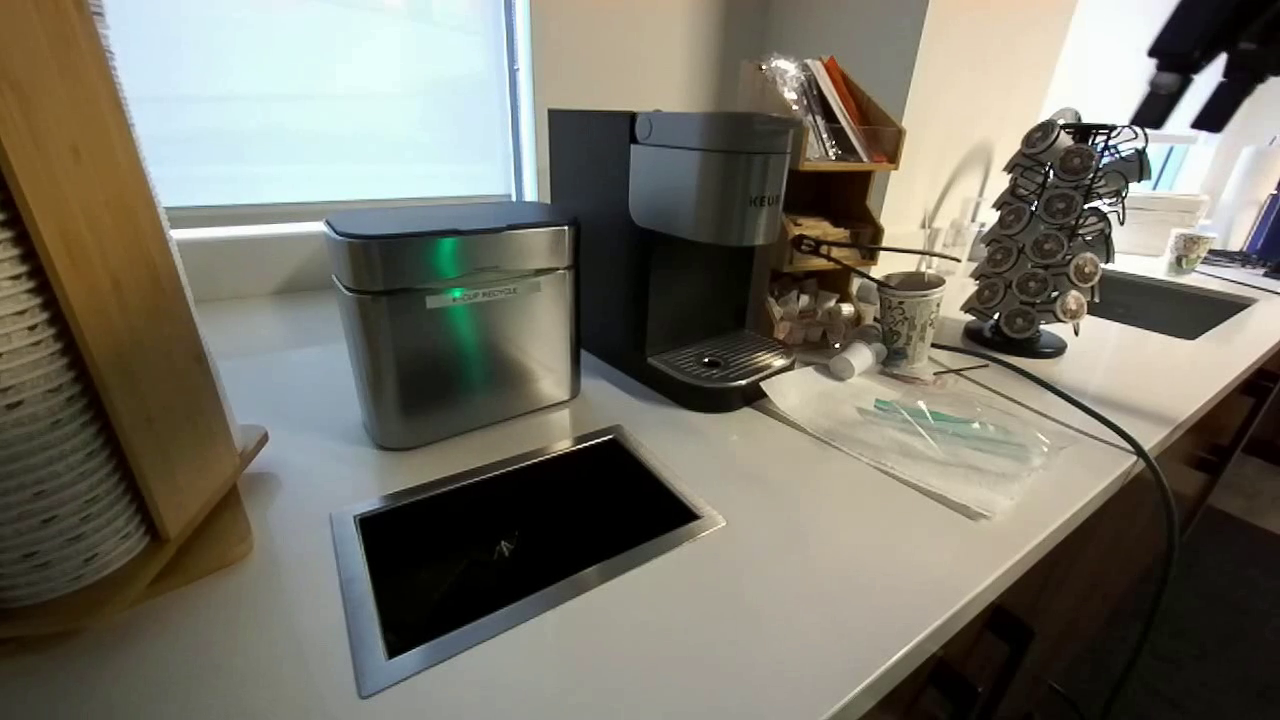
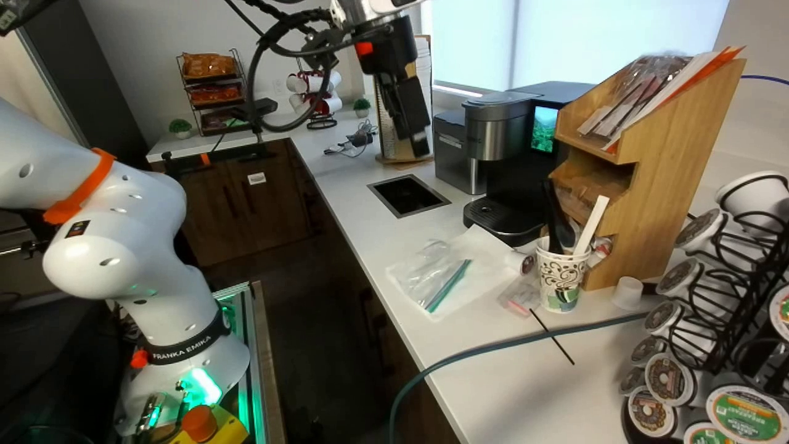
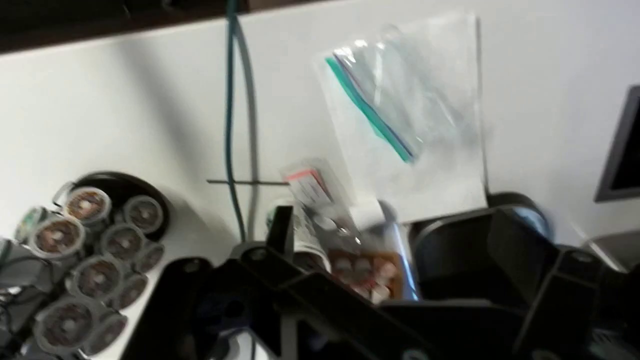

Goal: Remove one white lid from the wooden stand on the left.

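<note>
The wooden stand is a tall light-brown plywood holder at the left edge of an exterior view, partly cut off. A tall stack of white paper cups sits inside it. The stand also shows at the far end of the counter in an exterior view, partly hidden behind the gripper. My gripper is high above the counter, well away from the stand in that view. It points down in an exterior view. In the wrist view my gripper has its fingers wide apart, with nothing held between them. The stand is out of the wrist view.
A steel bin, a coffee maker and a counter cutout lie beside the stand. A packet rack, a paper cup, a pod carousel, a plastic bag and a green cable are on the counter.
</note>
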You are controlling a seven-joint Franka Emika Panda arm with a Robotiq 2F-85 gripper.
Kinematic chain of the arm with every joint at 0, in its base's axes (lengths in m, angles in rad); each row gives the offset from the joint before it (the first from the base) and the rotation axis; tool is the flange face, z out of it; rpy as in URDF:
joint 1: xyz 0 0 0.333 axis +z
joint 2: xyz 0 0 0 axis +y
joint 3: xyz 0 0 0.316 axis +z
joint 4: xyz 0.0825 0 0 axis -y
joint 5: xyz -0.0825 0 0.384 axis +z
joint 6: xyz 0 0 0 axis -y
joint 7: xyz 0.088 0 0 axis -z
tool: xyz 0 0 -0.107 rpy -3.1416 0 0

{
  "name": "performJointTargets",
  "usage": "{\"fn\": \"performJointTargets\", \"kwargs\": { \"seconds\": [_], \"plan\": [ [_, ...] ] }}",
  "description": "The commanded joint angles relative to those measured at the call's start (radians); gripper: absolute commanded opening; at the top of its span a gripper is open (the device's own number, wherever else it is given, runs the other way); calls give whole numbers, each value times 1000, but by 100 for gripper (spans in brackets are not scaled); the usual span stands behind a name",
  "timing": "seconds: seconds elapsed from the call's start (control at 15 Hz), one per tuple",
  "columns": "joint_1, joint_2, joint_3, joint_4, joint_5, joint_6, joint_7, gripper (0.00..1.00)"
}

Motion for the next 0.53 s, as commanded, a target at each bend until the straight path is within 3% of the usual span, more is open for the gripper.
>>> {"fn": "performJointTargets", "kwargs": {
  "seconds": [0.0,0.27,0.47],
  "plan": [
    [84,17,99,86,132,105,144,100],
    [149,82,226,224,185,283,264,100],
    [152,51,239,210,149,259,250,100]
  ]
}}
